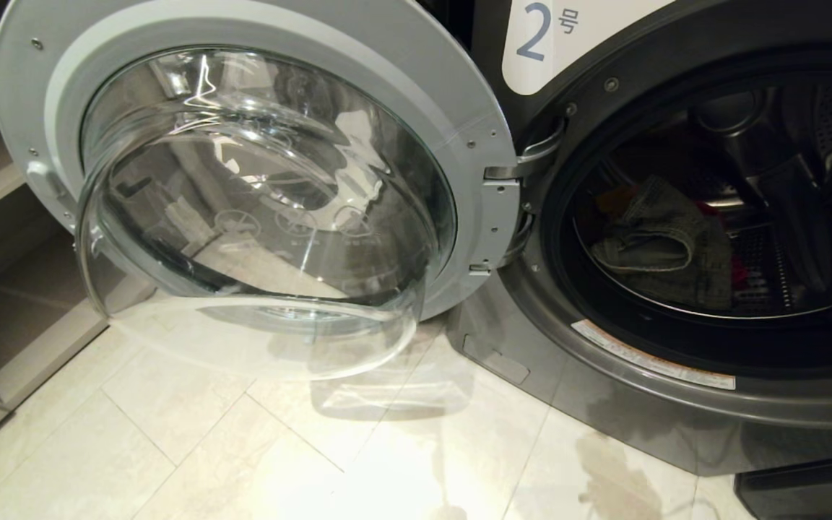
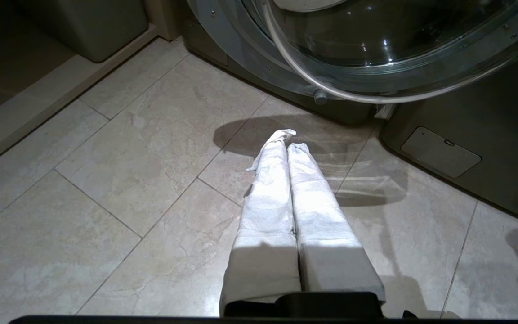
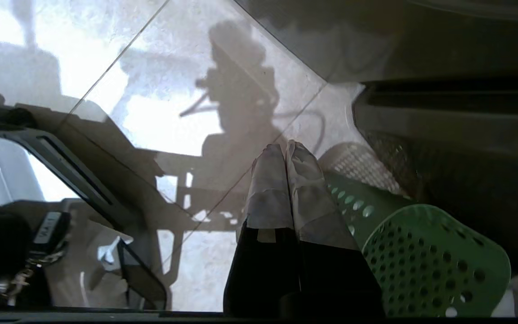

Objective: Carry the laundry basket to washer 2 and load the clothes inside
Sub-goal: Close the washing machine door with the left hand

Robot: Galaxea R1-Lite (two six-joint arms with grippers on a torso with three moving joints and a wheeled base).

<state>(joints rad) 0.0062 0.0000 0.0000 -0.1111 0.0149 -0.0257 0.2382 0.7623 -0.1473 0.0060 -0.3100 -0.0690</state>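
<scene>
Washer 2 (image 1: 553,43), dark grey with a white "2" label, stands with its round glass door (image 1: 257,180) swung wide open to the left. In its drum lie the clothes (image 1: 665,245): a grey-olive garment on top, with bits of red beside it. The green laundry basket (image 3: 425,252) lies tipped on the floor beside my right gripper (image 3: 285,150), which is shut and empty above the tiles. My left gripper (image 2: 287,141) hangs shut and empty over the floor, below the open door. Neither arm shows in the head view.
Low beige shelving (image 1: 19,289) runs along the left. A grey bin (image 2: 92,27) sits on its ledge. The washer's dark base panel (image 2: 441,153) stands close beside the left gripper. Part of my own base (image 3: 38,234) shows in the right wrist view.
</scene>
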